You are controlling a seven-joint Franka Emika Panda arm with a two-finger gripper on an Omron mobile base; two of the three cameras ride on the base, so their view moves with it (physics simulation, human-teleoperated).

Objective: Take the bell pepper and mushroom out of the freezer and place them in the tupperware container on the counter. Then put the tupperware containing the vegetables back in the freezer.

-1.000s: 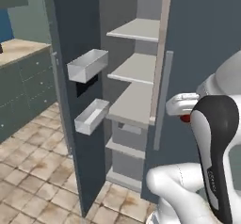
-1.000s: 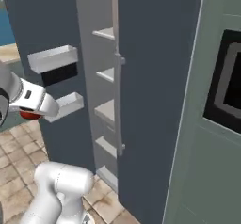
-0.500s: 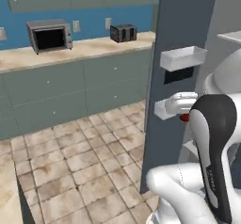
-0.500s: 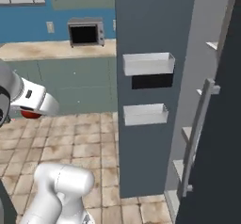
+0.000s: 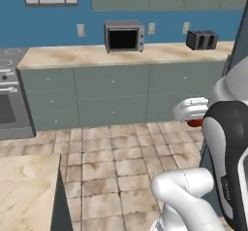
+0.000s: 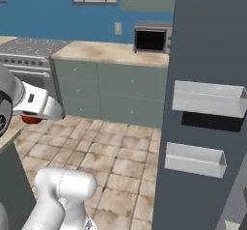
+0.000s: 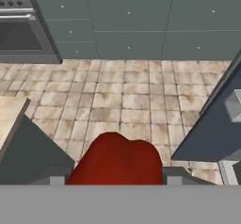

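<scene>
While the arm is held up over the tiled floor (image 5: 106, 167), a long beige marbled surface (image 5: 121, 55) is seen along the blue back wall (image 5: 58, 16). Grey-green drawers (image 5: 111, 96) with small round knobs are set under it. A silver microwave (image 5: 124, 36) and a dark toaster (image 5: 202, 40) are placed on this surface, well apart. A stove (image 5: 9, 104) is seen at its left end. Another beige surface corner (image 5: 26, 186) is seen low and close in the left base view.

On the right side of the right base view, the tall dark grey freezer (image 6: 207, 40) door is seen, with two white bins (image 6: 208, 98) fixed on it, one above the other.

No writing can be read anywhere.

The gripper (image 7: 115, 180) is seen in the hand view, with its dark fingertips (image 7: 56, 180) set wide apart. The red bell pepper (image 7: 117, 161) is gripped between them, touching both sides. In both base views, a bit of red is seen under the white hand. The pepper is held in the air above the floor, away from the freezer.
</scene>
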